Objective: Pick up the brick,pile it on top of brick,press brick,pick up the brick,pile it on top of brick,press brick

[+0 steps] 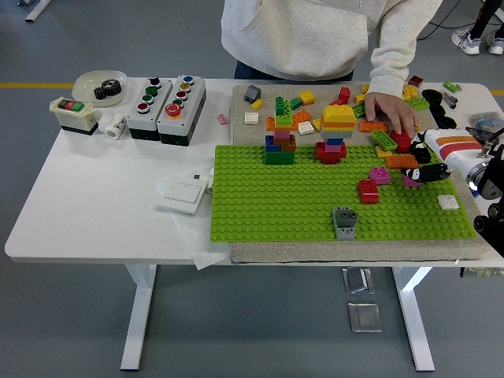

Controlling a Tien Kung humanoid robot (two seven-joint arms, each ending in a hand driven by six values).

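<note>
At the right edge of the green baseplate (315,197), the robot's right hand (425,169) has its dark fingers over a small magenta brick (412,179), just beside the pink brick (381,176) and the red brick (368,190). A person's hand (388,110) rests on loose bricks v. close behind, so a lift could clip it. Can't tell for sure if it grips the brick, imo; the fingers hide any contact.

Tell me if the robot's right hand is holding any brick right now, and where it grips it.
It cannot be told for sure. The right hand hovers over a magenta brick on the green baseplate, its fingers hiding any contact.
</note>
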